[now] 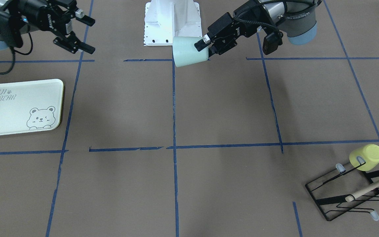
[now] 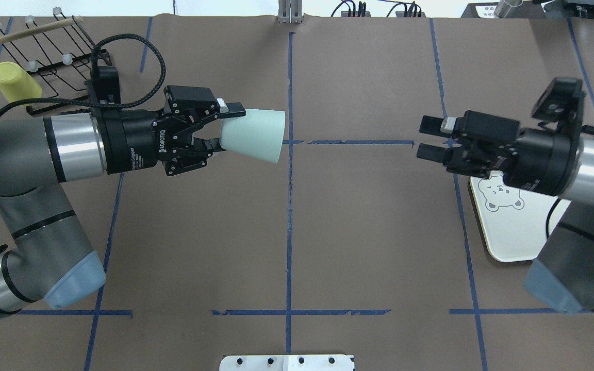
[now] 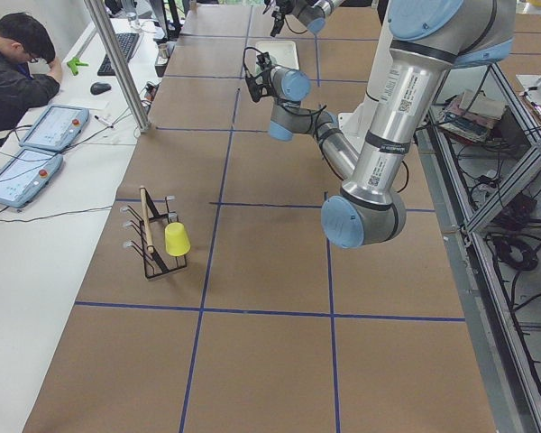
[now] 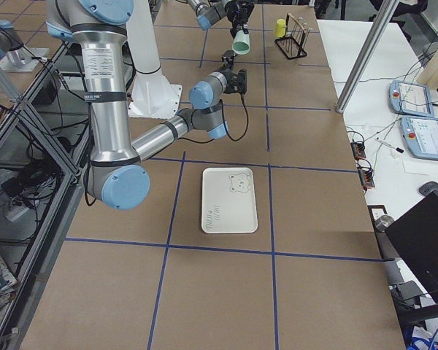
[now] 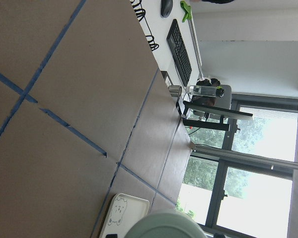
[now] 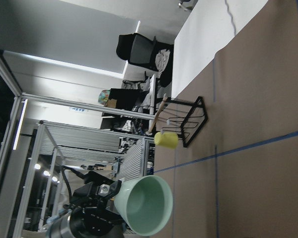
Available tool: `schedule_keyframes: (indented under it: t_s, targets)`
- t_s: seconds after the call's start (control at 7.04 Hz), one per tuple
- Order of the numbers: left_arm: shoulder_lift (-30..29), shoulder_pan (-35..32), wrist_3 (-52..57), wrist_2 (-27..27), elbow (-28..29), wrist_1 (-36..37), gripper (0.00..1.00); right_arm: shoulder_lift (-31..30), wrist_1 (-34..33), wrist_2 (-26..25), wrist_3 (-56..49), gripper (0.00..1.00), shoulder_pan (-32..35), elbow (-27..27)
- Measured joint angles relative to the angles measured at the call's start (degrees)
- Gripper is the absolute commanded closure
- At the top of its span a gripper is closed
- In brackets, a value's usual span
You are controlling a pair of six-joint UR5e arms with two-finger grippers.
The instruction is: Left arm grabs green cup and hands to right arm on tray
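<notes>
Overhead, left to right: yellow cup (image 2: 16, 82) against the wire rack (image 1: 373, 185) in the counter's (image 2: 359, 232) far corner. Left arm (image 2: 23, 149) reaches in level. Left jaws are clamped on the narrow base end of the green cup (image 2: 256, 135), which is on its side in the air by the centre tape line, mouth pointing at the right arm (image 2: 586, 170). Open gap, then the right jaws: spread apart, holding nothing, in line with the cup in this view. Tray (image 2: 508, 237) lies flat on the counter, partly hidden under that arm here. The front-facing view shows it whole, lettering included, well apart from the cup. Right wrist view looks straight into the cup's open mouth, which overhead can't show. Left wrist view catches only the cup's base end at its bottom edge.
</notes>
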Motion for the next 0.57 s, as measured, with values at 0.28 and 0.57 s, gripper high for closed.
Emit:
schedule_keyframes:
  t_s: [0.28,0.57]
  targets:
    - [-0.06,1.89,0.03,0.01,0.23,-2.89,0.75,3.91,0.96,-4.25,0.74,0.00,-7.33,-0.75]
    - [-0.62,3.48,0.13,-0.05,0.52,-3.62,0.75,5.58,0.73,-4.73,3.15,0.00,-8.93,-1.35]
